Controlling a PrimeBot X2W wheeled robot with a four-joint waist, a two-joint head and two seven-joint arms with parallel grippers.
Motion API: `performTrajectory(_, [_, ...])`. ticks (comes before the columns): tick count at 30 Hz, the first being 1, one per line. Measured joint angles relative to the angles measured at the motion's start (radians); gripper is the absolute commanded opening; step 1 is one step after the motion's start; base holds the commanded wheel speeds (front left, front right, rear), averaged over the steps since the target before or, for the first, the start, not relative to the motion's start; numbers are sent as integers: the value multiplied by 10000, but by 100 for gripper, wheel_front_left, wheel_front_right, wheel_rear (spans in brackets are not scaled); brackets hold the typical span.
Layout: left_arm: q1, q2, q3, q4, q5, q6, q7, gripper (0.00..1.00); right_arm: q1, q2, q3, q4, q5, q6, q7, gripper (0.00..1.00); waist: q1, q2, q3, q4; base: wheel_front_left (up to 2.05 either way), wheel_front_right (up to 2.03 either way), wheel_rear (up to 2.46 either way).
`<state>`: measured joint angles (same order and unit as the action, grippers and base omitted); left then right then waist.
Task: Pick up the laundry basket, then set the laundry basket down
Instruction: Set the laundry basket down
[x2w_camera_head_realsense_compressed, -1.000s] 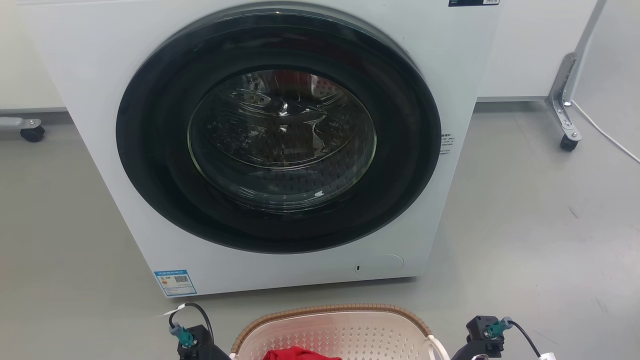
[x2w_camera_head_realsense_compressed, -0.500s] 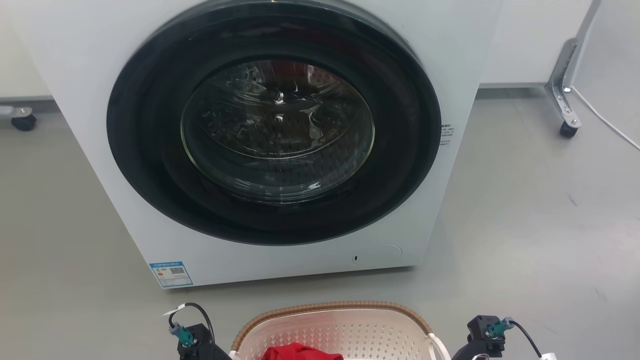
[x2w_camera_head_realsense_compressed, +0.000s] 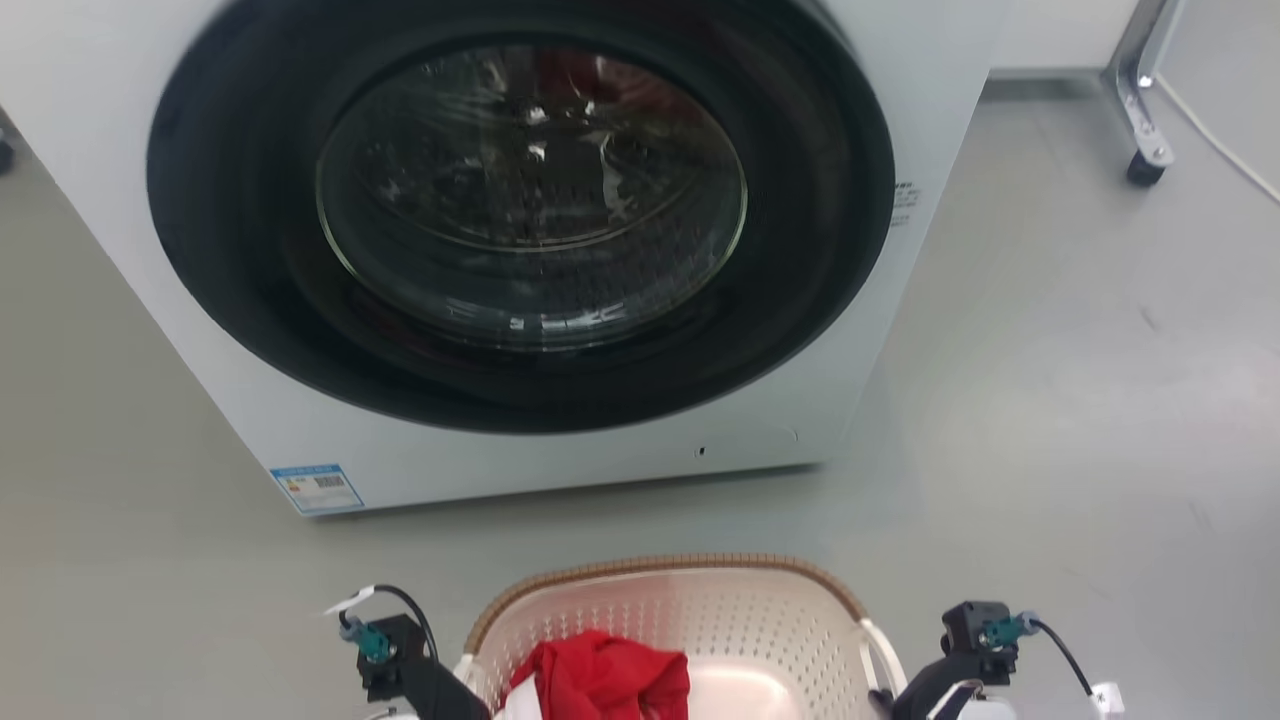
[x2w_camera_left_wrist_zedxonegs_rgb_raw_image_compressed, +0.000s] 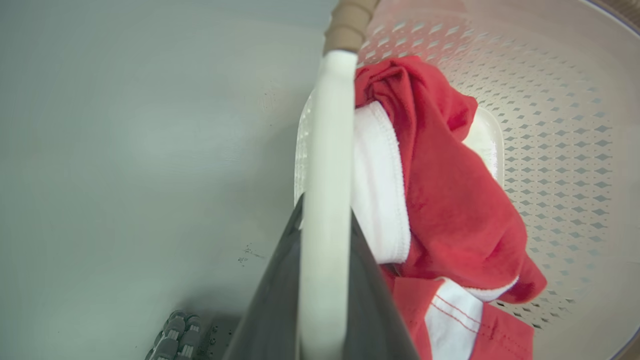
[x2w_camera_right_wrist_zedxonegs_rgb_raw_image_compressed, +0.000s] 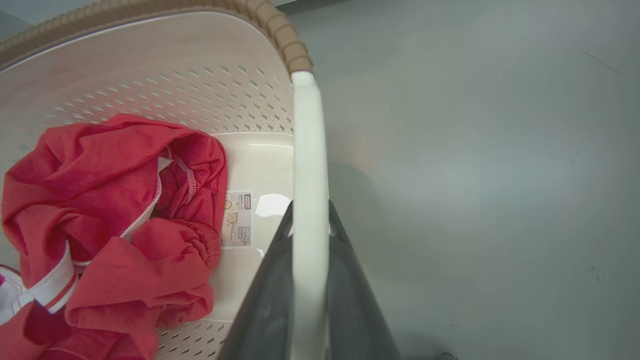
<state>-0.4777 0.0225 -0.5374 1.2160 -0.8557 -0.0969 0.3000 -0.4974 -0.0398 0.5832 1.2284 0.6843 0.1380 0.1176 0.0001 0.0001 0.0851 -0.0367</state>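
The laundry basket (x2w_camera_head_realsense_compressed: 662, 567), cream-white and perforated with a brown woven-look rim, sits at the bottom middle of the head view, in front of the washer. A red and white garment (x2w_camera_head_realsense_compressed: 603, 680) lies inside it. My left gripper (x2w_camera_head_realsense_compressed: 455, 698) is at the basket's left side and my right gripper (x2w_camera_head_realsense_compressed: 905, 692) at its right side. In the left wrist view my left gripper (x2w_camera_left_wrist_zedxonegs_rgb_raw_image_compressed: 325, 210) is shut on the white loop handle (x2w_camera_left_wrist_zedxonegs_rgb_raw_image_compressed: 327, 125). In the right wrist view my right gripper (x2w_camera_right_wrist_zedxonegs_rgb_raw_image_compressed: 310, 205) is shut on the other white handle (x2w_camera_right_wrist_zedxonegs_rgb_raw_image_compressed: 309, 130). Whether the basket touches the floor I cannot tell.
A white front-loading washer (x2w_camera_head_realsense_compressed: 250, 420) with a dark round door, shut, stands just beyond the basket. A metal leg on a caster (x2w_camera_head_realsense_compressed: 1143, 160) and a white cable (x2w_camera_head_realsense_compressed: 1215, 140) are at the far right. Grey floor (x2w_camera_head_realsense_compressed: 1050, 420) spreads to both sides.
The head camera has tilted down, so the washer sits higher in the picture and more of the basket and garment shows. Both grippers remain at the basket's sides.
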Motion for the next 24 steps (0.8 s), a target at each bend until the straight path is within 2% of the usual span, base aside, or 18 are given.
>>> performTrajectory(24, [-2072, 176, 23, -332, 491, 305, -1860, 0, -1939, -318, 305, -591, -757, -253, -2184, 0, 1, 1, 3422, 42, 0, 0, 0])
